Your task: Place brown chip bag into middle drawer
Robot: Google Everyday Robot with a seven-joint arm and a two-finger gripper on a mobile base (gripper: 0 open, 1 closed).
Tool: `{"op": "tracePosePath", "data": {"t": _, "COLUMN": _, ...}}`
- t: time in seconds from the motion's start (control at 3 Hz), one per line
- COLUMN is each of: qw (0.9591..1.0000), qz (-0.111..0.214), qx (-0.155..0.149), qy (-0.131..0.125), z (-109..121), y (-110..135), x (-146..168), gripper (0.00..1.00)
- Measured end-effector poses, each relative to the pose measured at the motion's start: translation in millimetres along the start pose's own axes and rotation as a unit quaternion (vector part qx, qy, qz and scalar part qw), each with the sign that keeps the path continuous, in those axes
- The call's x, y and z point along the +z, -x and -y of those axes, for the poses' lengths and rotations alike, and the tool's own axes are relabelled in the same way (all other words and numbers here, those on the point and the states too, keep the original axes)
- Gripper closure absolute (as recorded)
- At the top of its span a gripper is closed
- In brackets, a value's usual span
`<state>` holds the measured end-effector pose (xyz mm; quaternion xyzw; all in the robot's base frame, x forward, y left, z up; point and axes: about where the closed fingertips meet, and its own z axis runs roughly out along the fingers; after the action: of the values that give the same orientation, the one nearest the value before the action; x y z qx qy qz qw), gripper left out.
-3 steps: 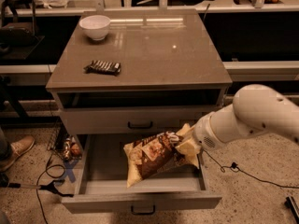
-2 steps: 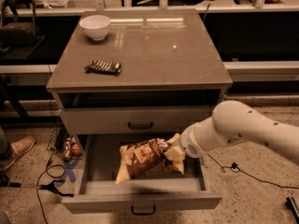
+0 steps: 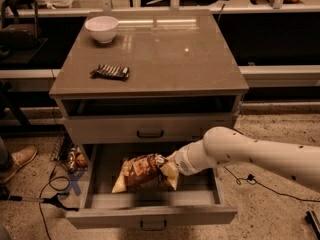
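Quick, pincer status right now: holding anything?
Pincer: over the open middle drawer, at the right end of the brown chip bag; it is opening.

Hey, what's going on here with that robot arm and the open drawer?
The robot's arm is reaching into the pulled-out middle drawer of the grey cabinet. Its gripper is at the right end of the brown chip bag. The bag is inside the drawer box, and it is being released. The white bowl and the dark snack bar sit on the cabinet top, away from the arm.
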<state>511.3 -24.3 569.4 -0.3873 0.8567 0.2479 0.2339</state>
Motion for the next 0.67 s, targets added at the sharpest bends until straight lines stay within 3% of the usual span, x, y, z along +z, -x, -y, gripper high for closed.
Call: {"op": "tracePosePath", "data": {"t": 0.67, "qw": 0.9992, "qz": 0.022, "qx": 0.029, "qy": -0.019, "z": 9.2, "y": -11.9, "x": 2.7, "gripper": 0.00}}
